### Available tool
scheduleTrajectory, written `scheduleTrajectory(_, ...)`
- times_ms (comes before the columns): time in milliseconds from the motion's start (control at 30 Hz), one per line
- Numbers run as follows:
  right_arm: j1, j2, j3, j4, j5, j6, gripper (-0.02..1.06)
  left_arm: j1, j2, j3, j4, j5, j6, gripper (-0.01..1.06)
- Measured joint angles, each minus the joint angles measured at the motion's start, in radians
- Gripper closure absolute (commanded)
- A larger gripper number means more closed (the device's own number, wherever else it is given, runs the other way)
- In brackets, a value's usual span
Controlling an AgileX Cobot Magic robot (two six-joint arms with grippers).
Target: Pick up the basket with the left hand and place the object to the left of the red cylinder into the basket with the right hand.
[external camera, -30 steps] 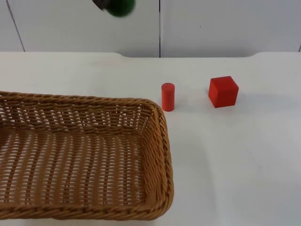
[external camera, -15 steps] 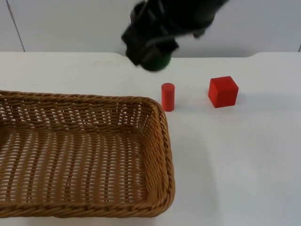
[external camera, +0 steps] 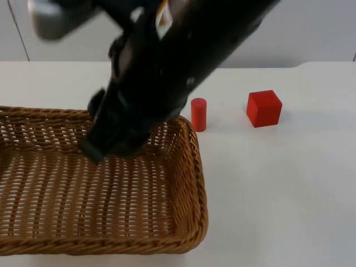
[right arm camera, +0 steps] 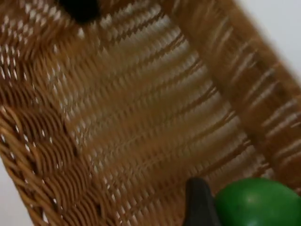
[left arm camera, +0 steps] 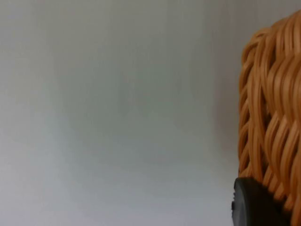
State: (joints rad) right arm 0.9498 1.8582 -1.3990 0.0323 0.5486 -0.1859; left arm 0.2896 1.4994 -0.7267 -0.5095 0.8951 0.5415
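Reaching down over the wicker basket [external camera: 189, 167], right pincer [right arm camera: 221, 207] pinching a green ball [right arm camera: 256, 202], seen in the right wrist view with one black finger [right arm camera: 200, 207] pressed against the ball and the woven floor of the basket just beyond. From the top view, right arm [external camera: 167, 67] crossing from the upper right down over the basket's far rim, its tip blurred and dark above the basket's interior, the ball itself hidden behind the arm there. Left pincer [left arm camera: 256, 207] clamped on the basket's braided rim [left arm camera: 273, 117], one black fingertip pressed against the weave, its other finger not made out. Basket wide and shallow, light brown, cut off at the left of the top view. Just past its far right corner, upright on the white table [external camera: 278, 194], a red cylinder [external camera: 198, 114]; to the cylinder's right and apart from it, a red cube [external camera: 264, 108]. Table smooth and white, ending at a grey partition wall [external camera: 311, 30] with a dark vertical seam. A small orange and white mark on the arm's housing, too blurred to read. A pale grey blurred shape [external camera: 55, 16] at the upper left, hard to identify.
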Motion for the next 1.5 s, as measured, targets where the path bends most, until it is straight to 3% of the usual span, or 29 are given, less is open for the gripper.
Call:
scheduleTrajectory(67, 0.000, 0.033, 0.001, 0.000, 0.000, 0.000, 1.04, 0.000, 0.000, 0.000, 0.000, 0.000, 0.000, 1.05)
scheduleTrajectory(133, 0.002, 0.071, 0.001, 0.000, 0.000, 0.000, 0.96, 0.000, 0.000, 0.000, 0.000, 0.000, 0.000, 1.05)
scheduleTrajectory(200, 0.002, 0.088, 0.001, 0.000, 0.000, 0.000, 0.75, 0.000, 0.000, 0.000, 0.000, 0.000, 0.000, 1.05)
scheduleTrajectory(233, 0.002, 0.100, 0.001, 0.000, 0.000, 0.005, 0.75, 0.000, 0.000, 0.000, 0.000, 0.000, 0.000, 1.05)
scheduleTrajectory(267, 0.002, 0.104, 0.001, 0.000, 0.000, 0.007, 0.66, 0.000, 0.000, 0.000, 0.000, 0.000, 0.000, 1.05)
scheduleTrajectory(367, 0.002, 0.108, 0.001, 0.001, 0.002, 0.010, 0.34, 0.000, 0.000, 0.000, 0.000, 0.000, 0.000, 1.05)
scheduleTrajectory(400, 0.002, 0.108, 0.001, 0.001, 0.002, 0.012, 0.34, 0.000, 0.000, 0.000, -0.002, 0.000, 0.000, 1.05)
scheduleTrajectory(500, 0.002, 0.108, 0.001, 0.001, 0.007, 0.020, 0.17, 0.000, 0.000, 0.000, -0.003, -0.002, 0.000, 1.05)
scheduleTrajectory(633, 0.002, 0.085, -0.003, 0.001, 0.013, 0.037, 0.16, 0.000, 0.000, 0.000, -0.007, -0.002, 0.000, 1.05)
scheduleTrajectory(933, 0.002, -0.266, -0.008, -0.021, 0.009, 0.043, 0.17, -0.012, 0.000, 0.000, -0.015, -0.002, 0.004, 1.05)
scheduleTrajectory(1133, 0.002, -0.515, 0.050, -0.053, 0.011, 0.067, 0.17, -0.156, 0.025, 0.000, -0.101, -0.049, 0.008, 1.05)
scheduleTrajectory(1233, 0.002, -0.672, 0.150, -0.161, 0.018, 0.171, 0.17, -0.261, 0.093, 0.000, -0.183, -0.124, 0.012, 1.05)
scheduleTrajectory(1267, 0.002, -0.672, 0.150, -0.161, 0.018, 0.171, 0.17, -0.261, 0.093, 0.000, -0.183, -0.124, 0.012, 1.05)
scheduleTrajectory(1400, 0.002, -0.831, 0.279, -0.365, 0.055, 0.368, 0.17, -0.394, 0.246, -0.007, -0.279, -0.250, 0.033, 1.05)
scheduleTrajectory(1433, 0.002, -0.831, 0.279, -0.365, 0.055, 0.368, 0.17, -0.394, 0.246, -0.007, -0.279, -0.250, 0.033, 1.05)
scheduleTrajectory(1500, 0.002, -0.909, 0.334, -0.474, 0.082, 0.471, 0.17, -0.438, 0.310, -0.035, -0.308, -0.282, 0.041, 1.05)
